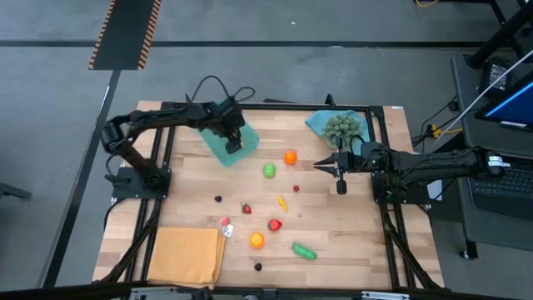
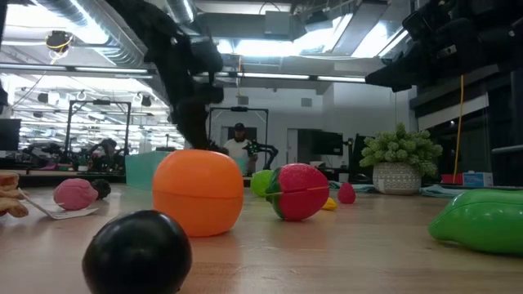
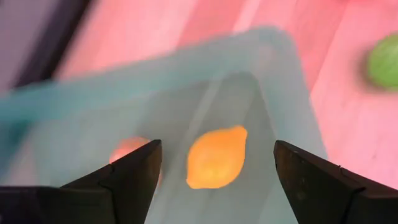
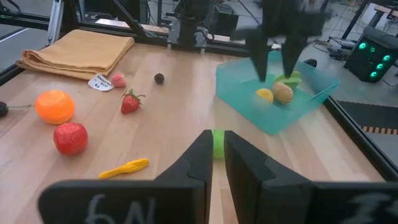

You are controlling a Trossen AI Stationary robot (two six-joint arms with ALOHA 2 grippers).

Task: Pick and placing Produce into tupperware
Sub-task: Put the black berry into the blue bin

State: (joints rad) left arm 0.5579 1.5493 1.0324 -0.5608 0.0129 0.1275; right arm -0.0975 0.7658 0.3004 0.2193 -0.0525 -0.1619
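Hovering over the teal tupperware (image 1: 218, 140) near the table's far left, the left gripper (image 1: 232, 143) holds its fingers (image 3: 134, 177) spread wide with nothing between them. Directly below the gap, on the tray floor, lies a yellow lemon (image 3: 216, 157); a peach-coloured piece (image 3: 127, 149) sits just beside it, partly hidden by one finger. The right wrist view shows the same two pieces (image 4: 273, 94) inside the tray with the left arm's fingers standing above them, apart from both.

The right gripper (image 1: 341, 185) waits over the table's right centre, its fingers nearly closed and empty, near the bushy grey-green cluster (image 1: 343, 127) on a blue piece (image 1: 319, 122).

Loose produce remains scattered on the bare wood well apart from the tray: an orange (image 1: 290, 157), a green fruit (image 1: 269, 170), a strawberry (image 1: 246, 208), a yellow pepper (image 1: 282, 202), a red apple (image 1: 275, 224), a second orange (image 1: 256, 241), a green cucumber (image 1: 304, 251) and small dark berries (image 1: 218, 198). A folded orange-tan mat (image 1: 186, 256) occupies the near left corner. Open wood lies between the tray and the nearest fruit; the tray's far side sits close to the table's black frame (image 1: 275, 107).
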